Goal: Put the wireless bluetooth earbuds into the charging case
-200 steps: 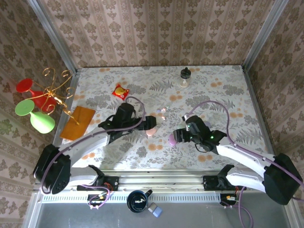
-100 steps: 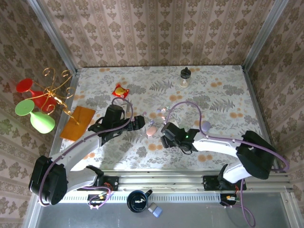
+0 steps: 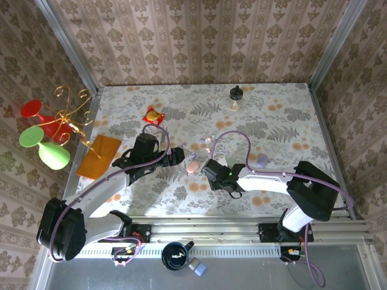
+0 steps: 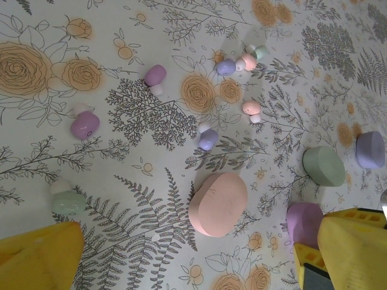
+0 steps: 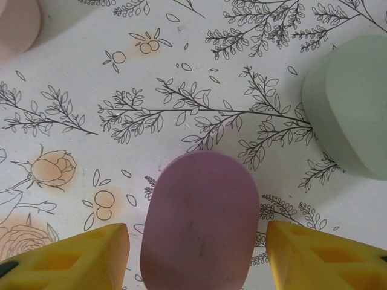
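Observation:
A mauve charging case lies flat on the floral table. My right gripper is open and straddles it, with a gap showing at each yellow finger. In the top view that gripper sits just right of a pink case. My left gripper is wide open and holds nothing, hanging to the left of the pink case. Several tiny earbuds lie loose beyond it, among them a lilac one, a pink one and a purple one.
A green case and a lilac case lie right of the pink one. A dark bottle and a red packet stand at the back. An orange card and a gold stand with glasses are at the left.
My right gripper has swung left to beside the pink case, and its jaws have narrowed around the mauve case. My left gripper drew back from the pink case and opened fully.

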Action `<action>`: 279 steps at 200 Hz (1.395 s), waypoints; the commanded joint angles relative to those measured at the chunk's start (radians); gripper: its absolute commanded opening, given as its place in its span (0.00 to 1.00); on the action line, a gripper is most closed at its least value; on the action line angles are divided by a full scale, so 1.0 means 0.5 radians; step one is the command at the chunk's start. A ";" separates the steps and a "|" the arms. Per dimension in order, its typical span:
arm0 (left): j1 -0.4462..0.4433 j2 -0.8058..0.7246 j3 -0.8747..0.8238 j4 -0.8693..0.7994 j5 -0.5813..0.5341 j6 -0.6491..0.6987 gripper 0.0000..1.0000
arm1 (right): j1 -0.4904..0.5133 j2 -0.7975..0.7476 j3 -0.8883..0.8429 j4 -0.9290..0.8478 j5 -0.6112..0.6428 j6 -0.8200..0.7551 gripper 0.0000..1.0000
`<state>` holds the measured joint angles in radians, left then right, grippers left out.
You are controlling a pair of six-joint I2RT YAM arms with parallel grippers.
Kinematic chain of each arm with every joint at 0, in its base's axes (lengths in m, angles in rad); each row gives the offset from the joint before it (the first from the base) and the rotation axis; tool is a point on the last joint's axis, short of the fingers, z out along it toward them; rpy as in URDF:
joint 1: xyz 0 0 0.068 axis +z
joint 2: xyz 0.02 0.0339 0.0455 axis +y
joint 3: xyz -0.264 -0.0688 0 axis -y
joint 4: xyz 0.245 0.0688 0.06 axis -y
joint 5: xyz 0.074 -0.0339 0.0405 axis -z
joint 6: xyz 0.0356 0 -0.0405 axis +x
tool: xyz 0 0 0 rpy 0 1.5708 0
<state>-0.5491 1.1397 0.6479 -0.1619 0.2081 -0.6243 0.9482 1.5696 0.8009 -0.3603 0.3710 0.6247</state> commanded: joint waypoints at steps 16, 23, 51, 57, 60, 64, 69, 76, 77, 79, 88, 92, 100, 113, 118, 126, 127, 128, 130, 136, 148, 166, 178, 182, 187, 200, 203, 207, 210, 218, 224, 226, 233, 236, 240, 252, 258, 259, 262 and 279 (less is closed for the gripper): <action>-0.021 0.006 0.005 -0.031 -0.047 0.075 1.00 | 0.021 0.032 0.076 -0.131 0.043 0.103 0.56; -0.022 0.006 0.003 -0.024 -0.049 0.075 1.00 | 0.021 0.039 0.076 -0.135 0.039 0.117 0.53; -0.058 -0.002 0.021 -0.019 -0.056 0.105 1.00 | 0.021 0.082 0.091 -0.135 0.026 0.122 0.51; -0.075 -0.006 0.032 -0.032 -0.079 0.120 1.00 | 0.021 0.096 0.097 -0.138 0.031 0.127 0.51; -0.085 -0.009 0.037 -0.040 -0.091 0.128 1.00 | 0.021 0.104 0.103 -0.143 0.036 0.125 0.51; -0.094 -0.012 0.044 -0.051 -0.109 0.141 1.00 | 0.021 0.112 0.111 -0.150 0.040 0.125 0.51; -0.109 -0.012 0.057 -0.063 -0.128 0.155 1.00 | 0.022 0.132 0.122 -0.167 0.044 0.130 0.51; -0.123 -0.014 0.068 -0.079 -0.152 0.170 1.00 | 0.021 0.148 0.135 -0.184 0.046 0.131 0.51; -0.125 -0.015 0.070 -0.083 -0.155 0.172 1.00 | 0.021 0.149 0.137 -0.186 0.046 0.131 0.51; -0.129 -0.014 0.074 -0.090 -0.159 0.177 1.00 | 0.021 0.156 0.137 -0.185 0.045 0.130 0.51; -0.138 -0.015 0.081 -0.097 -0.177 0.189 1.00 | 0.021 0.172 0.151 -0.190 0.034 0.125 0.51; -0.141 -0.018 0.080 -0.100 -0.183 0.188 1.00 | 0.023 0.181 0.155 -0.193 0.033 0.125 0.51; -0.144 -0.018 0.079 -0.096 -0.186 0.190 1.00 | 0.021 0.185 0.162 -0.201 0.029 0.126 0.51; -0.144 -0.018 0.076 -0.088 -0.189 0.188 1.00 | 0.021 0.187 0.158 -0.198 0.029 0.122 0.50; -0.146 -0.018 0.076 -0.082 -0.186 0.192 1.00 | 0.021 0.187 0.154 -0.201 0.029 0.119 0.50; -0.147 -0.015 0.075 -0.084 -0.180 0.200 1.00 | 0.018 0.186 0.162 -0.220 0.042 0.120 0.50; -0.147 -0.014 0.075 -0.084 -0.180 0.203 1.00 | 0.018 0.186 0.162 -0.220 0.042 0.120 0.50; -0.147 -0.013 0.075 -0.083 -0.177 0.204 1.00 | 0.018 0.186 0.165 -0.225 0.043 0.118 0.50; -0.147 -0.012 0.075 -0.086 -0.176 0.205 1.00 | 0.018 0.188 0.170 -0.238 0.046 0.116 0.50; -0.150 -0.011 0.078 -0.087 -0.173 0.208 1.00 | 0.018 0.188 0.177 -0.256 0.049 0.116 0.50; -0.150 -0.003 0.076 -0.087 -0.163 0.209 1.00 | 0.018 0.184 0.187 -0.292 0.047 0.110 0.51; -0.151 0.006 0.070 -0.081 -0.160 0.221 1.00 | 0.018 0.165 0.175 -0.291 0.025 0.095 0.54; -0.153 0.012 0.063 -0.064 -0.157 0.224 1.00 | 0.018 0.160 0.165 -0.278 0.016 0.088 0.55; -0.153 0.012 0.060 -0.057 -0.156 0.229 1.00 | 0.019 0.157 0.164 -0.279 0.016 0.088 0.55; -0.154 0.015 0.057 -0.052 -0.158 0.232 1.00 | 0.018 0.152 0.161 -0.280 0.012 0.088 0.55; -0.162 0.012 0.053 -0.042 -0.178 0.229 1.00 | 0.020 0.136 0.151 -0.271 -0.009 0.092 0.54; -0.167 0.010 0.051 -0.039 -0.180 0.231 1.00 | 0.018 0.133 0.148 -0.270 -0.012 0.091 0.54; -0.170 0.010 0.052 -0.038 -0.182 0.234 1.00 | 0.018 0.126 0.140 -0.265 -0.015 0.094 0.54; -0.171 0.012 0.051 -0.038 -0.183 0.239 1.00 | 0.020 0.126 0.138 -0.262 -0.018 0.094 0.54; -0.172 0.015 0.054 -0.041 -0.183 0.241 1.00 | 0.018 0.115 0.129 -0.258 -0.021 0.100 0.53; -0.175 0.018 0.054 -0.044 -0.189 0.242 1.00 | 0.018 0.111 0.129 -0.258 -0.022 0.104 0.52; -0.175 0.021 0.056 -0.044 -0.189 0.242 1.00 | 0.018 0.110 0.127 -0.258 -0.023 0.104 0.51; -0.174 0.022 0.054 -0.044 -0.191 0.242 1.00 | 0.018 0.112 0.129 -0.263 -0.024 0.104 0.51; -0.176 0.024 0.056 -0.043 -0.190 0.242 1.00 | 0.018 0.113 0.129 -0.269 -0.023 0.106 0.51; -0.178 0.025 0.054 -0.041 -0.192 0.242 1.00 | 0.019 0.115 0.133 -0.275 -0.019 0.109 0.50; -0.181 0.029 0.051 -0.034 -0.195 0.237 1.00 | 0.021 0.124 0.141 -0.288 -0.017 0.110 0.50; -0.180 0.032 0.048 -0.030 -0.196 0.235 1.00 | 0.021 0.127 0.144 -0.291 -0.017 0.113 0.50; -0.182 0.033 0.048 -0.032 -0.196 0.234 1.00 | 0.021 0.126 0.144 -0.291 -0.015 0.113 0.50; -0.183 0.034 0.048 -0.030 -0.198 0.233 1.00 | 0.020 0.124 0.144 -0.289 -0.013 0.116 0.50; -0.182 0.040 0.045 -0.024 -0.196 0.231 1.00 | 0.021 0.110 0.138 -0.286 -0.019 0.119 0.53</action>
<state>-0.6346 1.1522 0.6563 -0.1871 0.1253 -0.5262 0.9535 1.6493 0.8700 -0.4648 0.3592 0.6628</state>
